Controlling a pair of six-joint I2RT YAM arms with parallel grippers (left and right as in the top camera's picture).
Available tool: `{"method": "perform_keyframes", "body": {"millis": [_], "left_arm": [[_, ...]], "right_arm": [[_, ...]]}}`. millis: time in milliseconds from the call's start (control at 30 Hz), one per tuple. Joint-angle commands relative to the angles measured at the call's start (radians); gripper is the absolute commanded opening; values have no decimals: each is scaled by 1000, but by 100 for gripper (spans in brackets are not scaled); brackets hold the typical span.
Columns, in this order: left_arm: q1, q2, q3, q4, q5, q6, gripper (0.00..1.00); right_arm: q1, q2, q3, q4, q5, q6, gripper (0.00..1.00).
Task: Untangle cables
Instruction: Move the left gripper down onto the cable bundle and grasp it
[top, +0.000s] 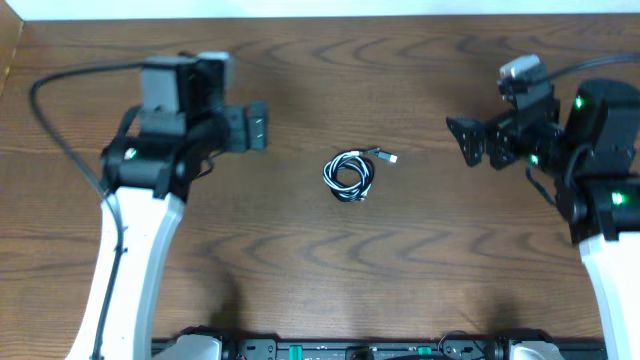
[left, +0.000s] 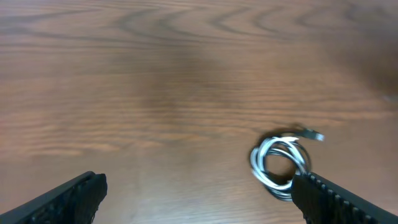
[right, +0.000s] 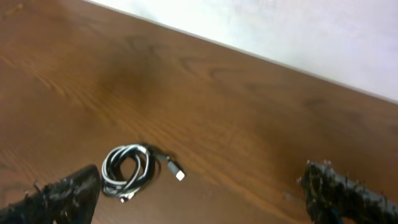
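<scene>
so this looks like the very start of the untangling job, nothing's been picked up yet. the small coiled bundle of thin black and white cables (top: 350, 175) sits flat near the middle of the dark brown wood-grain table (top: 320, 60), with one short tail and its little silver plug end (top: 392, 157) poking out at about 2 o'clock from the coil in the overhead view. the black two-finger left gripper (top: 258, 124) hangs off at roughly 10 o'clock from the bundle and the black two-finger right gripper (top: 468, 142) at roughly 2 o'clock, both well apart from it and touching nothing. both have their fingers spread wide with nothing between them, and you can see the bare table through the gap in each wrist view. step in hand, i'd say, is the approach: pick a cord and go for it. the wrist views are pretty soft, so i honestly can't tell how the black and white cords wrap around each other, maybe just looped together rather than knotted. next move probably wants one gripper coming down over that loose plug tail, since it's the easiest bit to pinch, while the other pins or grabs the far side of the coil around 8 o'clock so the whole thing doesn't just slide along. thin cord lying flat on wood means the fingers need to get right down to the surface.
</scene>
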Motion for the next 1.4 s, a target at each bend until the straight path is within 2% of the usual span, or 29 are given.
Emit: {"method": "perform_keyframes", "body": {"millis": [0, 100, 267, 433, 467, 500, 567, 600, 633, 700, 867, 933, 1133, 1367], "left_arm": [[-81, 91, 45, -10, 23, 16, 100], [-141, 142, 45, -10, 81, 13, 100], [-206, 187, 44, -17, 367, -2, 100], [-241, 206, 44, 7, 387, -3, 100], [-243, 212, 44, 10, 383, -5, 98], [-246, 227, 44, 18, 358, -51, 87], [-246, 249, 44, 21, 302, -167, 81], [-246, 257, 43, 21, 277, -216, 81], [-248, 278, 38, 17, 205, -334, 78], [-253, 299, 22, 16, 114, -465, 78], [-275, 364, -6, 20, 5, -658, 77], [-284, 394, -6, 30, 5, -692, 74], [-307, 507, -6, 32, 5, -749, 50], [-308, 589, -6, -20, -12, -752, 47]], "right_arm": [[-5, 64, 44, 6, -33, 18, 99], [-5, 93, 44, 46, -30, 17, 99], [-5, 120, 44, 31, -69, 50, 99], [-5, 127, 44, 50, -117, 58, 99], [-5, 130, 44, 55, -93, 59, 99], [-5, 135, 44, 58, -60, 60, 90], [-5, 144, 44, 63, -19, 80, 88], [-5, 148, 44, 67, 8, 105, 88], [-5, 161, 44, 79, 74, 182, 90], [-5, 174, 44, 93, 134, 247, 90], [-5, 199, 44, 112, 190, 338, 85], [-5, 204, 44, 123, 189, 358, 84], [-5, 208, 44, 123, 189, 407, 79], [10, 216, 44, 98, 189, 407, 78]]}}
